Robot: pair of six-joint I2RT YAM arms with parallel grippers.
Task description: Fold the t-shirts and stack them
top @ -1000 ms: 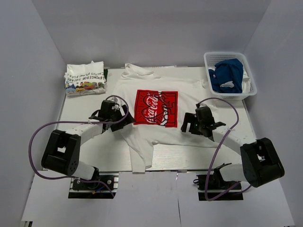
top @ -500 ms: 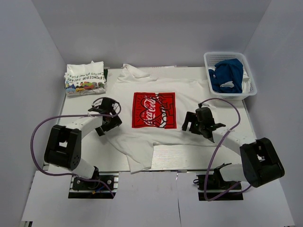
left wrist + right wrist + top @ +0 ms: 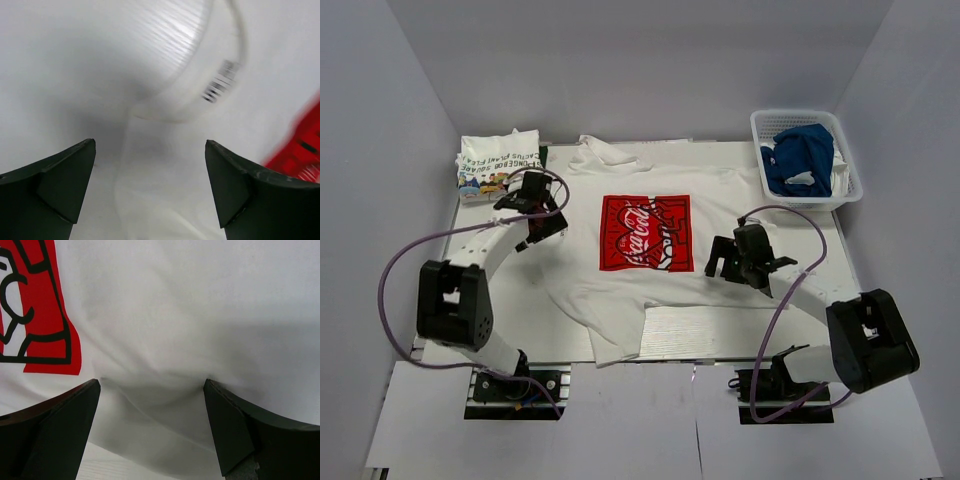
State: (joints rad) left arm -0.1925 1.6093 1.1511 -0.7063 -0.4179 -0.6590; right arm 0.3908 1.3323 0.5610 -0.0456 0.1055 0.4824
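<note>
1. At the table's [image 3: 720, 330] middle, the Coca-Cola tee [image 3: 645, 232] lies spread with its print up. It reaches from the far edge down to the near edge.
2. Orientation: the collar points left, and the hem is at the right. The long axis runs left-to-right and looks somewhat skewed. The red print lies sideways, its top toward the left.
3. The cloth is not flat. The near-left sleeve is bunched into a lobe, and the right wrist view shows a crease running between the jaws.
4. The left gripper [image 3: 150, 145] is spread wide and holds nothing. It sits over the tee's left margin, where a blurred fabric edge carries a printed label.
5. The right gripper [image 3: 151, 382] is likewise wide apart and empty. It hovers low over white cloth just right of the print.
6. Judgement: the step in hand is squaring and smoothing before the first fold. It would go best if both grippers pinch matching edges and draw outward evenly, so the print stays centred and the bunched sleeve flattens.
7. Further out, the folded cartoon tee [image 3: 498, 165] sits far left. The blue tee [image 3: 798, 155] lies in the basket [image 3: 795, 113] far right, well apart.
</note>
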